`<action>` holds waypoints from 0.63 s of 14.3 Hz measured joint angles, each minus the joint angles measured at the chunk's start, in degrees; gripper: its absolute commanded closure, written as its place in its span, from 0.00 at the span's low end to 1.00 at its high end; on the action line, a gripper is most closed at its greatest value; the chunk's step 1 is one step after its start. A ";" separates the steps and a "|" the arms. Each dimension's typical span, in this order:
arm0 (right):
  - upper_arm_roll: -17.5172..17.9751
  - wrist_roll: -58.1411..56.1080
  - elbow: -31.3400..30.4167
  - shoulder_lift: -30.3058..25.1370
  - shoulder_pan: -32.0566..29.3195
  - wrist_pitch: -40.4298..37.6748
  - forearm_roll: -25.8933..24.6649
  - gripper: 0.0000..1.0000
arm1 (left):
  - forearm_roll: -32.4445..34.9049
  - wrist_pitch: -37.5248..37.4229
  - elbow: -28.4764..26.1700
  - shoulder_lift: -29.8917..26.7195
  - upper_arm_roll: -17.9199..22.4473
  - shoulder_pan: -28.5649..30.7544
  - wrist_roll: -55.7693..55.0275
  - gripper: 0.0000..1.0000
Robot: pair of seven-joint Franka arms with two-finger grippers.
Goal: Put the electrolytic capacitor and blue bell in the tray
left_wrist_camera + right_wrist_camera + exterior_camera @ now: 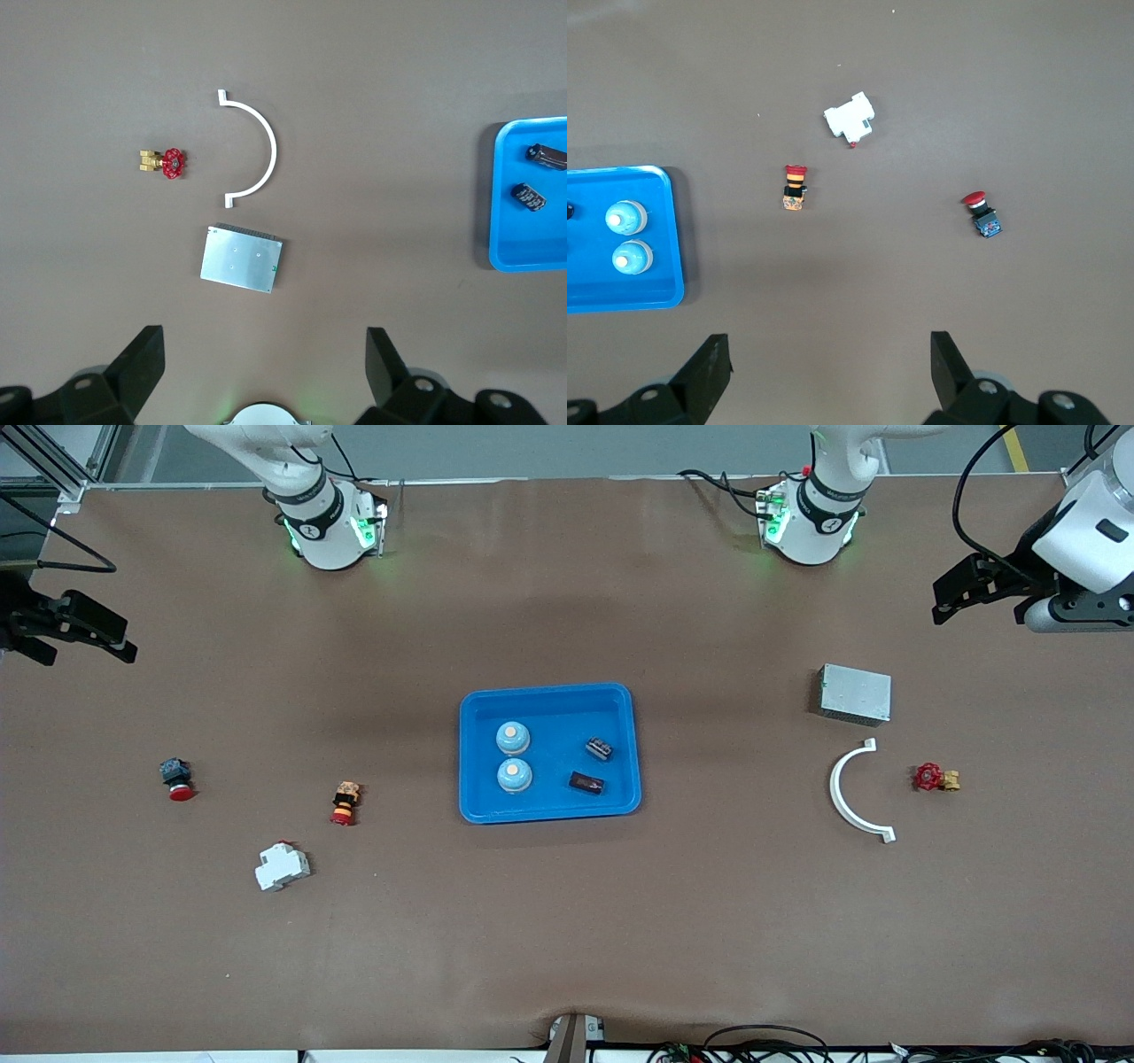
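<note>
The blue tray (549, 690) lies at the middle of the table. In it stand two blue bells with pale tops (512, 737) (514, 776), and beside them lie two black electrolytic capacitors (599, 748) (586, 782). My left gripper (939, 600) is open and empty over bare table at the left arm's end; its wrist view (264, 345) shows the tray's edge (523, 257) and the capacitors (530, 197). My right gripper (89, 654) is open and empty over bare table at the right arm's end; its wrist view (830, 347) shows the tray (620, 301) and the bells (625, 217).
Toward the left arm's end lie a grey metal box (855, 693), a white curved bracket (850, 797) and a red-handled brass valve (930, 777). Toward the right arm's end lie a red push-button (177, 779), an orange-and-red button (345, 803) and a white breaker (282, 866).
</note>
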 measured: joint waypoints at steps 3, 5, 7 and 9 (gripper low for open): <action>-0.01 0.01 0.00 -0.01 0.00 0.13 0.01 0.00 | 0.00 0.00 -0.02 0.07 0.00 0.00 0.00 0.00; -0.07 0.86 0.00 -0.03 -0.01 0.14 0.01 0.00 | 0.00 0.00 -0.02 0.12 0.00 0.00 0.00 0.00; -0.16 1.21 0.01 -0.03 -0.01 0.14 0.01 0.00 | 0.00 0.00 -0.02 0.14 0.00 0.00 0.00 0.00; -0.17 1.30 0.01 -0.03 -0.01 0.14 0.01 0.00 | 0.00 0.00 -0.02 0.16 0.00 0.00 0.00 0.00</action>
